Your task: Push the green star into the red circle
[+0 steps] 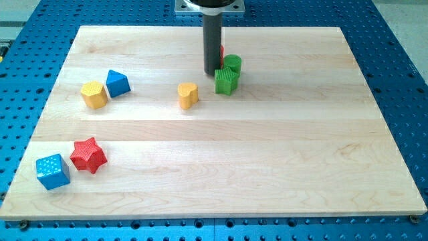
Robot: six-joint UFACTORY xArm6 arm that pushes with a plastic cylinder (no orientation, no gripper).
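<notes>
The green star (226,81) lies near the view's top centre of the wooden board (267,147). A green round block (233,64) touches it just above. The red circle (221,53) is mostly hidden behind my rod; only a thin red sliver shows at the rod's right edge, next to the green round block. My tip (212,73) rests on the board just left of the green star, close to it or touching it.
A yellow heart (188,95) lies left of and below my tip. A yellow hexagon (94,94) and a blue block (118,84) sit at the view's left. A red star (88,155) and a blue cube (52,171) sit at the bottom left.
</notes>
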